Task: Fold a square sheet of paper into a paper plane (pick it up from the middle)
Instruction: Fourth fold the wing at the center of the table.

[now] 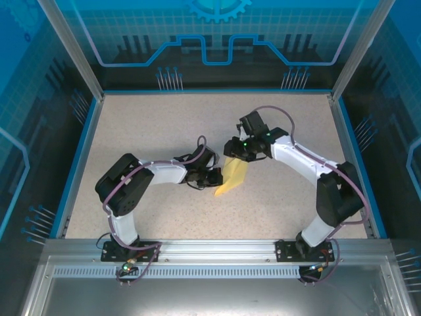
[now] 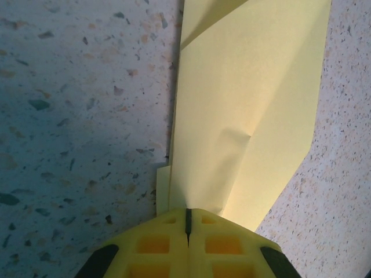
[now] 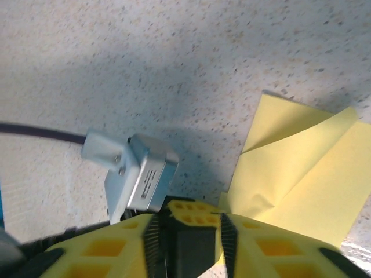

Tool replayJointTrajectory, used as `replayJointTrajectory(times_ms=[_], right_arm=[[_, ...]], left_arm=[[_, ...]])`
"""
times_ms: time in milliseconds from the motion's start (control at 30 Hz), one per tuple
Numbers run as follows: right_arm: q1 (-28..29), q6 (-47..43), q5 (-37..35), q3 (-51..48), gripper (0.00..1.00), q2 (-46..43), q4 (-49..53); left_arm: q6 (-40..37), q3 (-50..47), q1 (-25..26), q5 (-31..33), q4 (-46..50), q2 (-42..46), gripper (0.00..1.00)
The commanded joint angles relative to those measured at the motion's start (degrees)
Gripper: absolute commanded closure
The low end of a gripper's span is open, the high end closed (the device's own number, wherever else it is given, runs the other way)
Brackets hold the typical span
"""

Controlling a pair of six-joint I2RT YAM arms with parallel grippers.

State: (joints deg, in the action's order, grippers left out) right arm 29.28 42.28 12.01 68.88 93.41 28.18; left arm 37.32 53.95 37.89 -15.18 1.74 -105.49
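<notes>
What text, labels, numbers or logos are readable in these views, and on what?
No legible text anywhere.
Sticker on the small silver box: a few dark print lines, too small and blurred to read.
On the folded yellow paper: nothing printed.
On the blue back wall: gear and circuit-line graphics, no words or numbers.

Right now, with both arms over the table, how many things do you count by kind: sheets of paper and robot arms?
Yellow paper, partly folded: 1
Robot arms: 2, the left arm and the right arm
Total: 3
</notes>
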Motion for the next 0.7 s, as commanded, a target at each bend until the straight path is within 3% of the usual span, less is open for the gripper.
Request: replayJointTrajectory(times_ms=[0,67,100,267,667], right_arm=[[-0.7,-1.4,5.8,-4.9,0.80,2.5,-3.9],[-1.5,-1.5,8.5,-6.8,0.97,4.3,-6.5],[-1.9,-1.9,10.5,-7.9,1.00,5.2,-8.3],[-1.9,-3.4,18.6,-11.4,1.00,8.9,-18.5],[-3.4,-4.6,17.6,-13.1,1.00,14.6,-19.3]], left_arm=[[-1.2,-0.9,0.8,3.8,7.7,-3.8,0.96],[-1.2,-0.9,1.0,3.9,8.0,-3.8,0.96],[-1.2,-1.0,0.9,4.0,8.1,-3.9,0.96],[-1.2,-1.3,1.0,4.6,8.9,-3.8,0.96],[-0.9,-0.9,1.2,5.1,9.6,-3.8,0.96]])
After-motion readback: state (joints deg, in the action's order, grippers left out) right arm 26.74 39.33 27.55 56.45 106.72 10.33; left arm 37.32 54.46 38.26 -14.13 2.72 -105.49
